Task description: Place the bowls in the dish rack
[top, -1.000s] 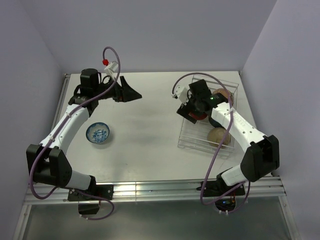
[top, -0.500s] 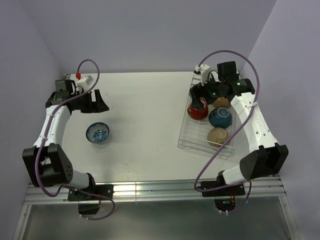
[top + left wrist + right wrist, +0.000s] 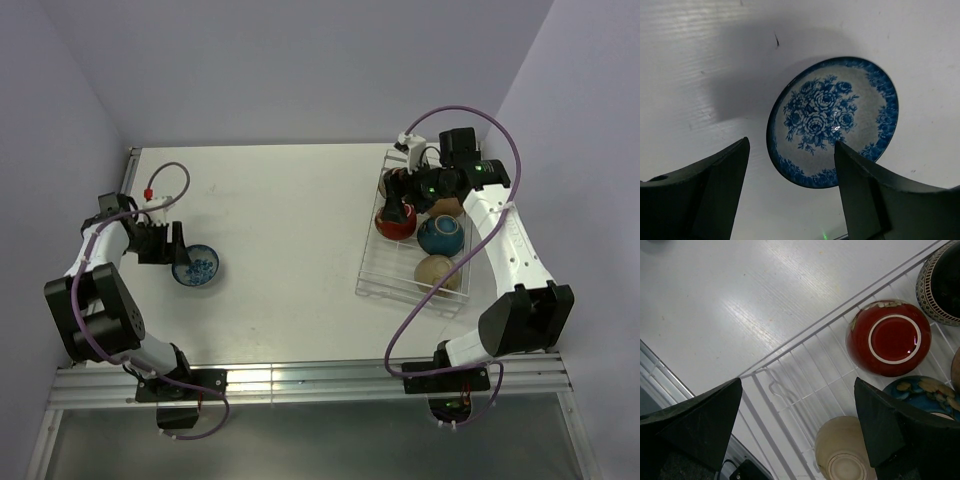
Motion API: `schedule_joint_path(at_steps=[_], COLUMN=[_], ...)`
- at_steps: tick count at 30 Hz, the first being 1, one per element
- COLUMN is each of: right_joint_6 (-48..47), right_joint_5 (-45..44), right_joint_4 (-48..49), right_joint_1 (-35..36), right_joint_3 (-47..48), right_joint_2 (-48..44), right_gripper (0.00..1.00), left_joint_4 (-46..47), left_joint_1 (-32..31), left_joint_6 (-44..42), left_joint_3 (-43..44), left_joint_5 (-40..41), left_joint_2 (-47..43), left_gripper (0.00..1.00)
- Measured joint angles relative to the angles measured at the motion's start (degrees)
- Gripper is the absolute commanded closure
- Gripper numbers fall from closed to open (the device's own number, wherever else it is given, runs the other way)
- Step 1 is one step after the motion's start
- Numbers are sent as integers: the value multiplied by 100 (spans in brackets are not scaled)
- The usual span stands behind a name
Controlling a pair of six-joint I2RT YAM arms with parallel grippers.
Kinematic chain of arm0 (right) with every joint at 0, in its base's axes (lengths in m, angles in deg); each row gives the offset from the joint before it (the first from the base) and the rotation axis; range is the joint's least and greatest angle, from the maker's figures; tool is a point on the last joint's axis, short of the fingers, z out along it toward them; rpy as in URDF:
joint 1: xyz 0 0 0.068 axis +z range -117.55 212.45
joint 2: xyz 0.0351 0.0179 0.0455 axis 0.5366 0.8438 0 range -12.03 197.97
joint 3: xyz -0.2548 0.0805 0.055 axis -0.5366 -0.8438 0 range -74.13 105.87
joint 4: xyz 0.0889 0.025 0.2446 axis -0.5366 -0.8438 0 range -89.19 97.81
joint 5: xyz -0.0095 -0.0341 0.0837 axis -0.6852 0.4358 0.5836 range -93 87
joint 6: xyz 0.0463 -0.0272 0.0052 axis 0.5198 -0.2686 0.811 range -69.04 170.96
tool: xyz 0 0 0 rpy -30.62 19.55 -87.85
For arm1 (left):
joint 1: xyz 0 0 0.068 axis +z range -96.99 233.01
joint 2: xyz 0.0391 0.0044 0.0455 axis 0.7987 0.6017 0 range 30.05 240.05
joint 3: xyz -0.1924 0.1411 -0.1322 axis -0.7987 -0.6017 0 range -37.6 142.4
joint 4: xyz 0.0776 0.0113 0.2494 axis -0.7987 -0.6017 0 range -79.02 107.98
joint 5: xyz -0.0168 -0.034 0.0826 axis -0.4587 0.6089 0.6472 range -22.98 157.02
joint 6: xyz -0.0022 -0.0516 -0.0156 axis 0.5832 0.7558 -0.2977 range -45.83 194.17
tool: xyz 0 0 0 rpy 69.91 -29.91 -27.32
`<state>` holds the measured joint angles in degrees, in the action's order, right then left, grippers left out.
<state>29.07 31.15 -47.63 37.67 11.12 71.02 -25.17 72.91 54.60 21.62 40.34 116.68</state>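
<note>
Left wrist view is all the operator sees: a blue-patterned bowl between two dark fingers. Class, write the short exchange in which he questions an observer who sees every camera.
Operator: Is anything in the rack yet?
Observer: Yes. In the rack a red bowl and a tan bowl sit upside down, with a dark blue bowl beside them.
Operator: Is the right arm carrying one?
Observer: No. The right fingers hang open over the rack, with nothing between them.
</note>
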Motion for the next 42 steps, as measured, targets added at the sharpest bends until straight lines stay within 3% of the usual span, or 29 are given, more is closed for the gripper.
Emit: schedule_joint_path(at_steps=[7, 19, 20, 26, 30, 38, 42], right_joint_6=[31, 588, 654, 1099, 1410, 1945, 2131], right_joint_5=[-2, 264, 291, 599, 892, 1464, 1543], right_joint_4=[17, 101, 129, 192, 249, 308, 516], right_joint_1=[-24, -144, -170, -369, -603, -1080, -1283], right_joint_3=[-142, -170, -170, -170, -168, -157, -332], right_joint_2=[0, -94, -120, -234, -234, -249, -566], right_gripper=[0, 0, 0, 0, 0, 0, 0], left_joint_4=[155, 651, 675, 894, 1408, 3198, 3829], left_joint_1=[-2, -118, -197, -636, -1193, -3115, -3930], left_joint_6=[-197, 332, 398, 1161, 2122, 4293, 4881], left_joint_3=[-376, -378, -348, 197, 837, 2728, 3276], left_joint_5=[107, -385, -411, -984, -1266, -1698, -1834], left_joint_2=[356, 568, 579, 741, 761, 1292, 1665], left_gripper=[40, 92, 99, 100, 100, 100, 100])
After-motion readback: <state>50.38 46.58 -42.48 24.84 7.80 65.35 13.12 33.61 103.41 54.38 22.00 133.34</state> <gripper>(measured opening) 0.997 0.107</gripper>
